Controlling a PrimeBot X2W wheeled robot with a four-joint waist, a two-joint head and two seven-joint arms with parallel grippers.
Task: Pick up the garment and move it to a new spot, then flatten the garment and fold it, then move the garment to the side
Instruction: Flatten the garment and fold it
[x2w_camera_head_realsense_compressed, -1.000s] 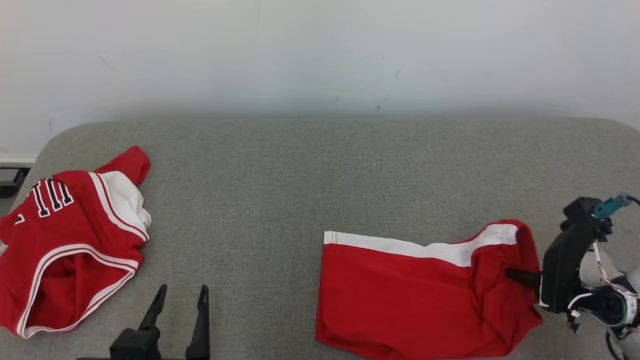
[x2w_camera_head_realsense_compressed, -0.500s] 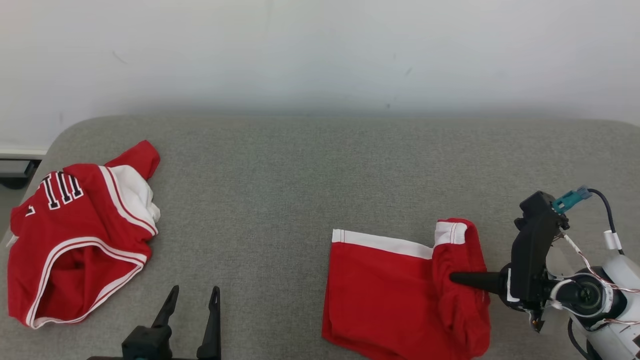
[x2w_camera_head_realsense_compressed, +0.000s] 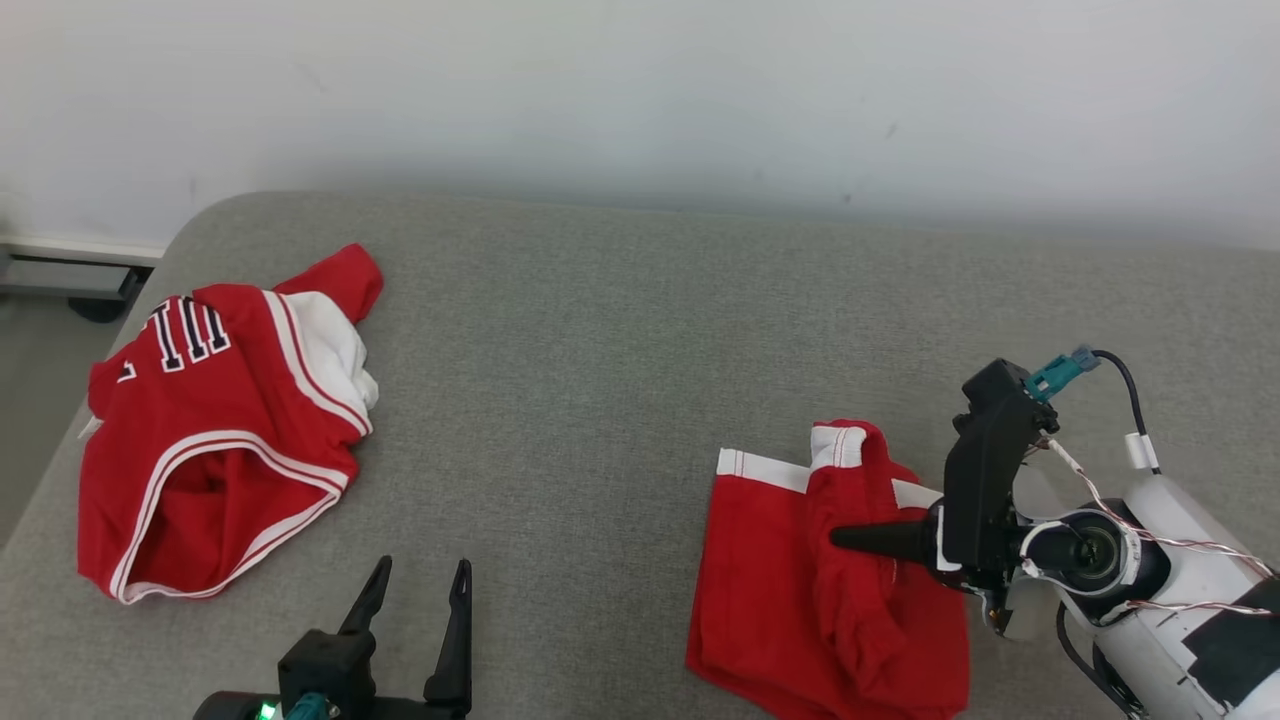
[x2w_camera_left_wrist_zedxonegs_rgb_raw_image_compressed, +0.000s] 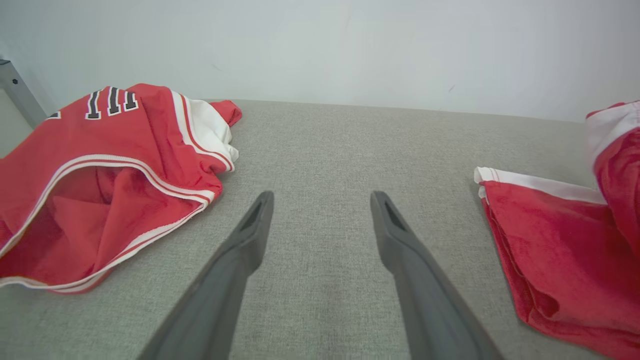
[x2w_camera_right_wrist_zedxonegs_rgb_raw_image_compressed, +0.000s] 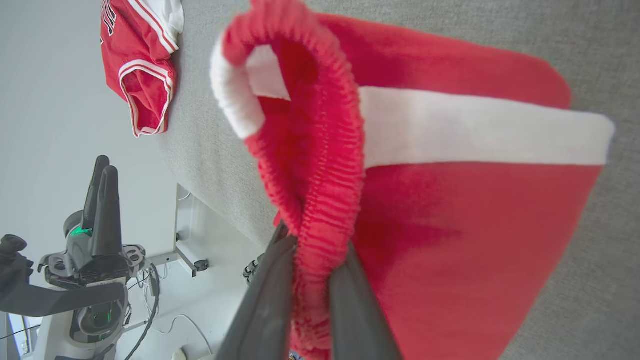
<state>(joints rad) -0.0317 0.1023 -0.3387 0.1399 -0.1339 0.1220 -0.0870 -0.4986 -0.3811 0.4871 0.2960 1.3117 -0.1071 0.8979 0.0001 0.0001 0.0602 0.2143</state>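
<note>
Shorts (x2w_camera_head_realsense_compressed: 790, 590), red with a white stripe, lie on the right of the grey cushion (x2w_camera_head_realsense_compressed: 620, 380); the right gripper (x2w_camera_head_realsense_compressed: 840, 540) pinches their elastic waistband (x2w_camera_right_wrist_zedxonegs_rgb_raw_image_compressed: 320, 165), doubled leftward. The left gripper (x2w_camera_head_realsense_compressed: 422, 565) hovers spread wide, empty.

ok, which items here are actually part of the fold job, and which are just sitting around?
In the job:
- red shorts, right side lifted and doubled over
- right end effector, shut on the shorts' waistband
- grey padded surface under them

Lying about:
- red jersey, crumpled at the left, nothing touching it
- left end effector, open and idle above bare surface
</note>
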